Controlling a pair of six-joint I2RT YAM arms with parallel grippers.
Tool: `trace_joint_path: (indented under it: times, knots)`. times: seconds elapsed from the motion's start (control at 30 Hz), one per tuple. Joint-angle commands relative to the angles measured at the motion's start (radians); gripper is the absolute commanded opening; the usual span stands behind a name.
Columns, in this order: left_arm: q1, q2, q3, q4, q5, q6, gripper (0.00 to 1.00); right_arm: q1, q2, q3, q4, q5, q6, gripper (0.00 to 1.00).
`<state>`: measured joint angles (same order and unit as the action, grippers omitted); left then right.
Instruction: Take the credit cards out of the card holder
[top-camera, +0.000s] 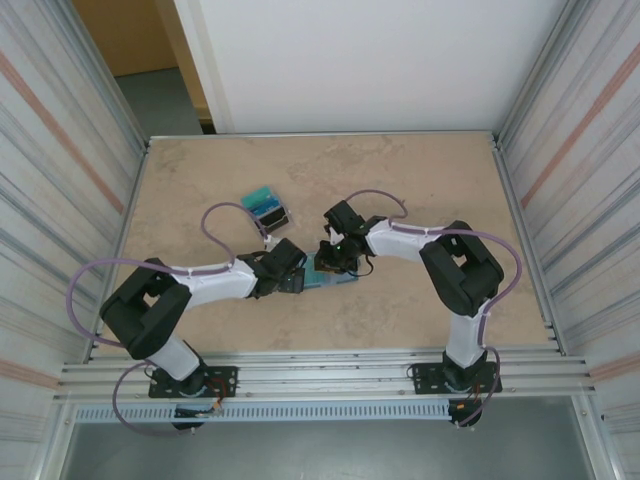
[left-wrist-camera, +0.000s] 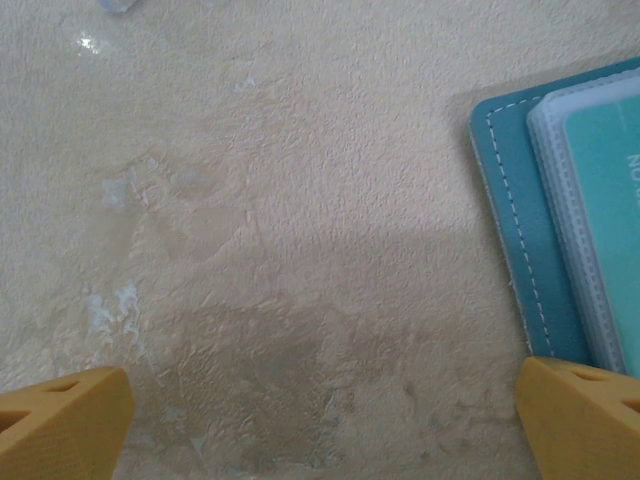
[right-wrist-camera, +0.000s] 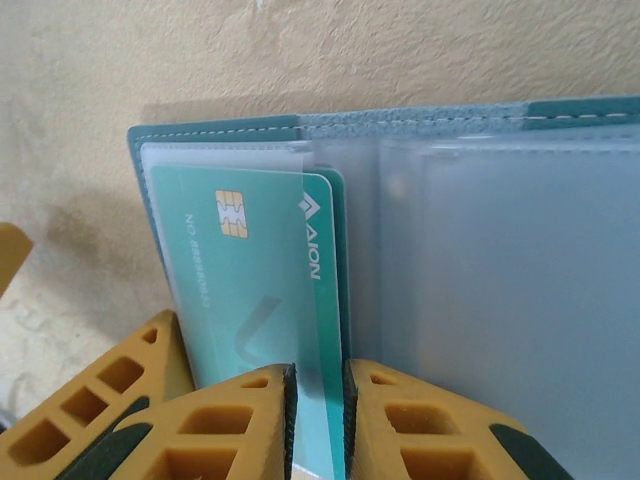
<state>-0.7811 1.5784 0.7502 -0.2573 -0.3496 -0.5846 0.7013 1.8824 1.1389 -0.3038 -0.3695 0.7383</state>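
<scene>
Right gripper is part open at the exposed right edge of a credit card — jaws almost together, the card's teal edge loose in the slit between them. The rest of the card runs ahead of the jaws, mostly inside a clear sleeve on the left panel of the card holder, which lies open flat on the table right under this gripper. My left gripper is released, jaws wide with nothing between, the holder's corner just beside its right-hand jaw.

Handling, my guess: the card is light, thin, stiff plastic, slick against the sleeve — it should slide if I pull straight back along the slot. A twist could bend it or drag the holder along. Best hold is the exposed right edge, which I don't hold yet. The holder looks light and floppy, so I expect it wants pinning.

Looks: teal-green card, gold chip, white "AION" lettering, what seems a second teal edge behind. Holder teal-blue, pale stitching, frosted pockets. A card pile lies beyond the left gripper, apart from it.
</scene>
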Motion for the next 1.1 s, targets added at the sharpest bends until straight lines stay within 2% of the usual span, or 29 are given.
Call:
trace_joint_path:
  times: [0.0,0.73,1.07]
  knots:
    - [-0.009,0.022,0.002,-0.097,-0.019,-0.027,0.99,-0.006,-0.059,-0.033,0.093,-0.107,0.04,0.21]
    - [-0.01,0.017,0.031,-0.12,-0.029,-0.025,0.99,-0.007,-0.047,-0.142,0.31,-0.235,0.113,0.2]
    - [-0.019,0.028,0.042,-0.126,-0.029,-0.02,0.99,0.003,-0.028,-0.128,0.295,-0.204,0.113,0.21]
